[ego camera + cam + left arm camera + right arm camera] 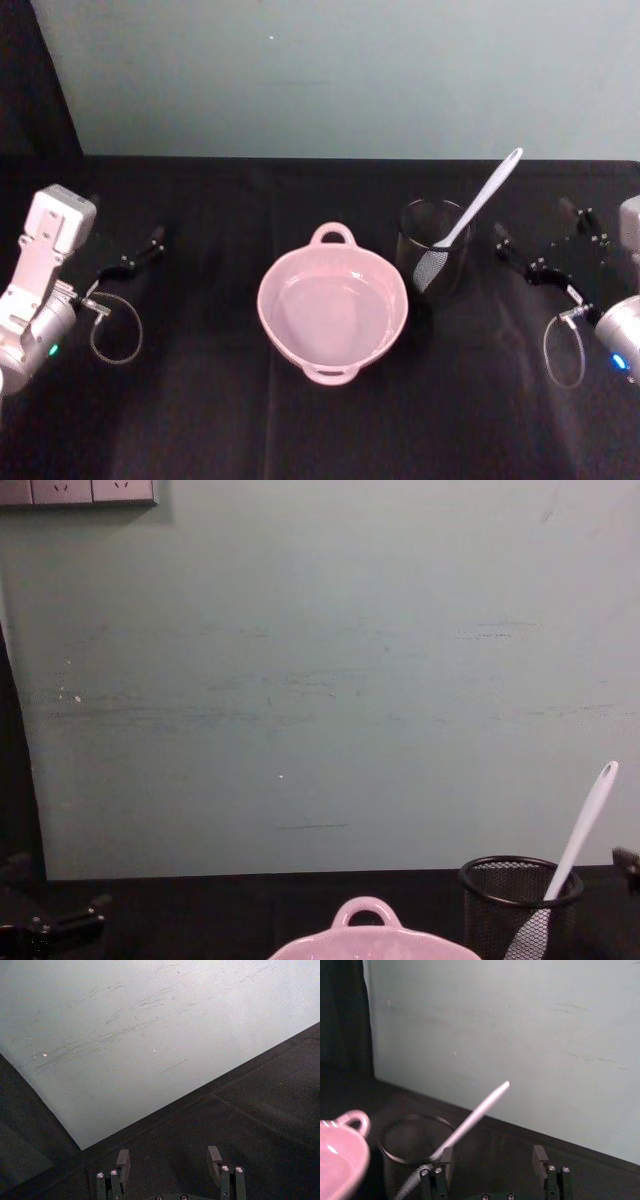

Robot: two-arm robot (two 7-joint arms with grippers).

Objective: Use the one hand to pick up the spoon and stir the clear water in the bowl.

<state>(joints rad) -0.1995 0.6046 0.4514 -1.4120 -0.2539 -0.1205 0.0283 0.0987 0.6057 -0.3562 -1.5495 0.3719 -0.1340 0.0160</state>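
bowl [275, 290] 1 | spoon [480, 205] 1 | mesh cup [455, 272] 1 | tools [169, 1157] [492, 1156] 2

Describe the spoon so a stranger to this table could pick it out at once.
On the black table, find the pink bowl in the middle; a black mesh cup stands just right of it. The spoon is the long slim white handle leaning out of that cup, the only thing in it.

The spoon [480, 205] leans in the mesh cup [455, 268] (just right of the bowl [285, 285]).
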